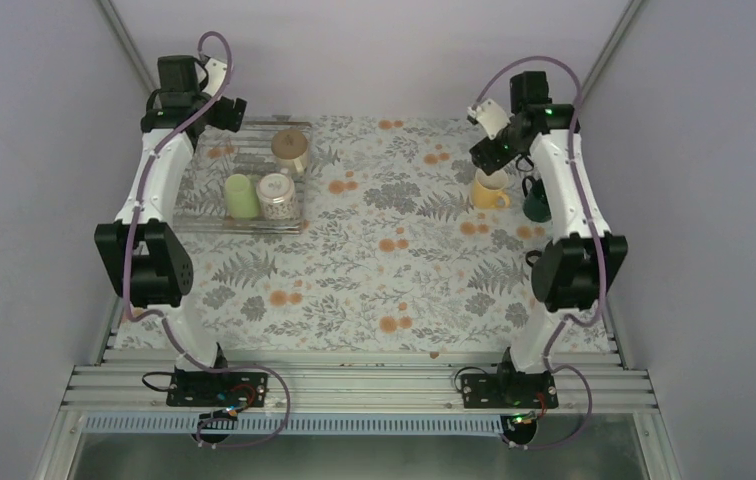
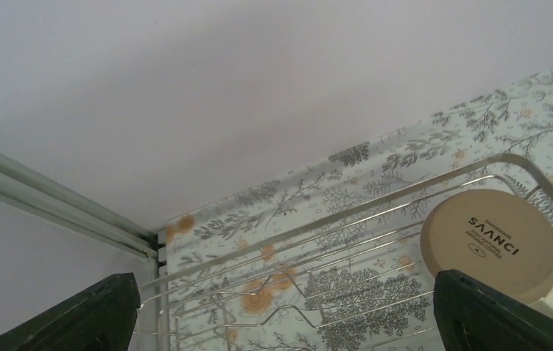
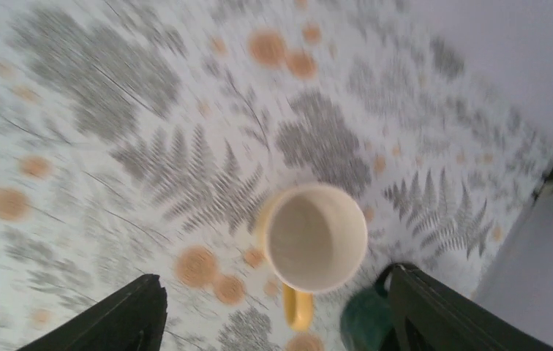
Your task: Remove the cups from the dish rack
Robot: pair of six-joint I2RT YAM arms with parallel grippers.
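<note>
There are six mugs: cream-white mug (image 1: 291, 148), pale green mug (image 1: 242, 196), patterned mug (image 1: 277, 197) at ten o'clock; yellow mug (image 1: 488, 190), dark green mug (image 1: 537, 204) at two o'clock; another dark mug partly hidden under the right arm. One dish rack (image 1: 209, 216).

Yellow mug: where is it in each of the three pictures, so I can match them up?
Top external: yellow mug right of centre, in the far half.
Left wrist: not in it.
Right wrist: middle, slightly low, seen from above, handle toward the bottom edge.
Shared landmark: the dark green mug beside it, in both those views.
</note>
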